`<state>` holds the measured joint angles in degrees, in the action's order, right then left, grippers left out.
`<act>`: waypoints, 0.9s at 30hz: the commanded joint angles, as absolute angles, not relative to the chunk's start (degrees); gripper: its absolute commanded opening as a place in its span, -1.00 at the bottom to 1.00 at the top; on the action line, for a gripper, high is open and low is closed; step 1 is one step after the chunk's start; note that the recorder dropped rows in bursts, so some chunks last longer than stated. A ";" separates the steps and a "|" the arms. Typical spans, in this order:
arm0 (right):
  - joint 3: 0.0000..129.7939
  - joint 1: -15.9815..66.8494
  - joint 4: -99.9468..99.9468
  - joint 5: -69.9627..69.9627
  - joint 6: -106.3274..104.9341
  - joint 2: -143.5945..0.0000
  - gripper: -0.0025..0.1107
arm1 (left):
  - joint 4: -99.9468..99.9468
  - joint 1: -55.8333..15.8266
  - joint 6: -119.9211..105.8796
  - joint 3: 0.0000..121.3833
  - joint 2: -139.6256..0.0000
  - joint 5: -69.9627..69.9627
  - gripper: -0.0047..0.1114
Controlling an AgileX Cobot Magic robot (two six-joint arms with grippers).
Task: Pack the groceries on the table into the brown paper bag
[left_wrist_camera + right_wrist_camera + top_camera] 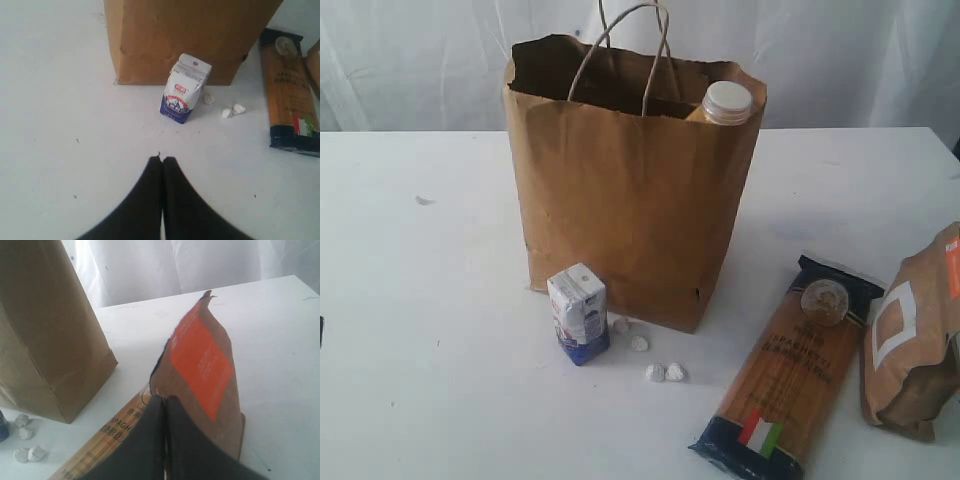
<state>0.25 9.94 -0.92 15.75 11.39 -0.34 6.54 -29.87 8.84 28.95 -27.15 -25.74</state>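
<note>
The brown paper bag [630, 190] stands upright on the bench [420, 300], a white-capped bottle [726, 101] poking from its top. A small white-blue carton [578, 312] stands just before it; spaghetti pack [790, 370] and brown pouch [910, 345] lie off right. Left tool [162, 159] and right tool [161, 398] are pinched closed, empty.

One bag [620, 200], four groceries [578, 312], four pebbles [675, 371]
</note>
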 commanded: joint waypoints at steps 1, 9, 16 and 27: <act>0.00 9.67 -1.02 15.05 11.28 0.00 -0.96 | 6.57 -29.84 9.02 22.81 -18.57 -20.45 -0.92; 0.00 9.67 -1.02 15.16 11.28 0.00 -0.96 | 6.73 -29.84 7.71 6.00 -4.78 -6.42 -0.92; 0.00 9.67 -1.02 15.16 11.28 0.00 -0.96 | 6.73 -29.84 2.24 0.00 0.00 -6.42 -0.92; 0.00 9.67 -1.02 15.04 11.28 0.00 -0.96 | 6.60 -29.84 1.45 0.00 0.00 -10.02 -0.92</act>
<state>0.25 9.94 -0.92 15.75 11.39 -0.34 6.41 -29.87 1.74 0.27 -0.30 -9.51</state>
